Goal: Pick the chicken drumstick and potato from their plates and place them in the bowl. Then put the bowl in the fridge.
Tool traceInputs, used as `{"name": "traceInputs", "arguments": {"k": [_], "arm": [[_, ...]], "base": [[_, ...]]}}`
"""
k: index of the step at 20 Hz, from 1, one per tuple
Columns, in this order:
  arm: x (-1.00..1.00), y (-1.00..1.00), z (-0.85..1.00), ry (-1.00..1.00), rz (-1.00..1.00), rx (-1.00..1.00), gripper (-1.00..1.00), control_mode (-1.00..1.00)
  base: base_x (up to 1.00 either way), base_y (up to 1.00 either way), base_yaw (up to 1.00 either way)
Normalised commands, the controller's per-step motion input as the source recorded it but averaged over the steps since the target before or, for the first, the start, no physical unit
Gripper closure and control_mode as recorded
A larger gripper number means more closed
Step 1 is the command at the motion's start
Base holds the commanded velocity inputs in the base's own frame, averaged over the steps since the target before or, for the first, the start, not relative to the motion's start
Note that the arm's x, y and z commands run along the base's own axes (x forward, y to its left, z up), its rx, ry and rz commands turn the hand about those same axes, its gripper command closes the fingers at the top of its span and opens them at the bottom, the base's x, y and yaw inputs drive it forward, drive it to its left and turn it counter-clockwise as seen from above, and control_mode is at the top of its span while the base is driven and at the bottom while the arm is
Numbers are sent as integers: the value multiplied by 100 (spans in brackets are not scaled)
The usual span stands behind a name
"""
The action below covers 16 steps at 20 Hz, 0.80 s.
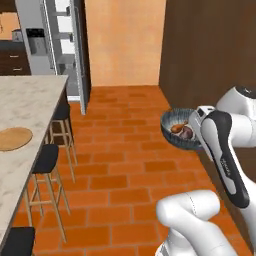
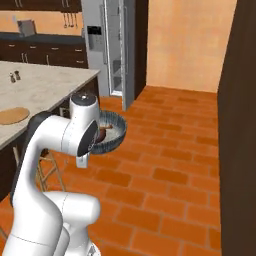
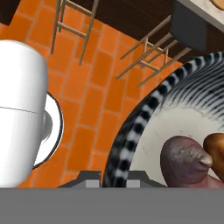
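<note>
From the left base view, my arm's wrist covers the near side of the bowl (image 1: 172, 120), so I cannot see the gripper's contact with the rim. In the right base view the arm's upper joint hides the bowl's left half. In the hand view the bowl is cut off at the right and bottom edges, the chicken drumstick (image 3: 216, 151) is cropped at the right edge, and the potato (image 3: 183, 162) ends at the bottom band.

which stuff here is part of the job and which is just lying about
Part of the job:
- bowl, pinched at its rim by the shut fingers
- potato in it
- chicken drumstick in it
- fridge, door open

Lying about:
- wooden plate
- stools
</note>
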Motion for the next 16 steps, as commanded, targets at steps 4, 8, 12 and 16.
{"name": "traceInputs", "arguments": {"k": [4,8,12,16], "arm": [[0,0,0,0,0,0,100,100],[0,0,0,0,0,0,100,100],[0,0,0,0,0,0,100,100],[0,0,0,0,0,0,100,100]], "base": [[-100,11,-58],[-94,52,-42],[-100,32,-12],[-100,0,25]]}}
